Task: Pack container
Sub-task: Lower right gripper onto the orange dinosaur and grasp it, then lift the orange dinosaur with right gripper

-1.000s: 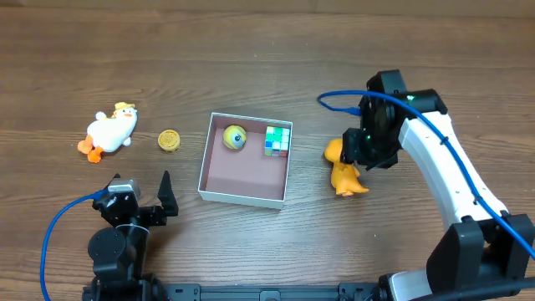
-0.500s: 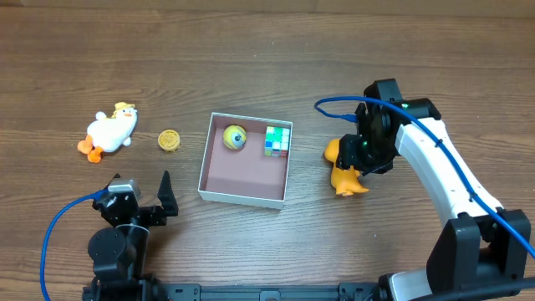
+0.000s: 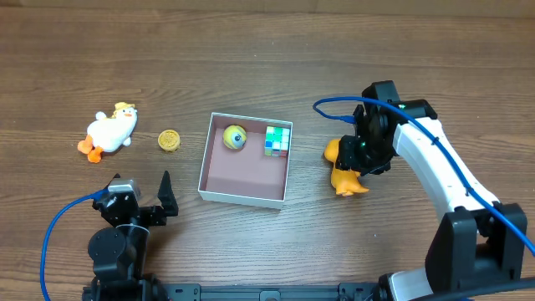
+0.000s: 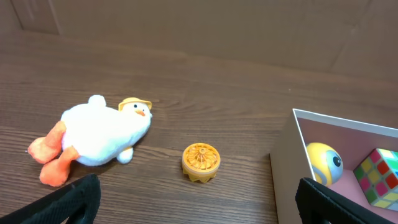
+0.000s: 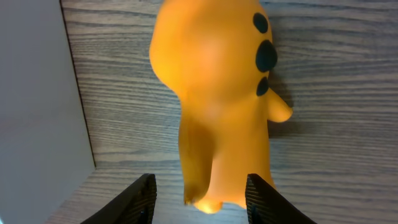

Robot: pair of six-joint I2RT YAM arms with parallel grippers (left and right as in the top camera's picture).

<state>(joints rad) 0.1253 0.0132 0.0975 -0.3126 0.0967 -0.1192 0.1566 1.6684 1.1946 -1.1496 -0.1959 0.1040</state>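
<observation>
The container (image 3: 244,195) is a shallow white-walled box with a pinkish-brown inside at the table's middle; it also shows in the left wrist view (image 4: 285,167) and the right wrist view (image 5: 37,99). It holds a yellow ball (image 3: 234,137) and a colour cube (image 3: 278,140). An orange toy animal (image 3: 344,177) lies on the table just right of it. My right gripper (image 3: 358,160) is open and straddles this toy (image 5: 217,99); the fingers do not touch it. My left gripper (image 3: 142,201) is open and empty near the front left.
A white plush duck (image 3: 110,130) with orange feet lies at the left, also seen by the left wrist camera (image 4: 99,134). A small orange round disc (image 3: 170,140) sits between the duck and the box (image 4: 201,162). A blue cable (image 3: 334,104) loops off the right arm.
My right gripper has shifted slightly left and lower over the orange toy. The left arm and the other objects have not moved.
</observation>
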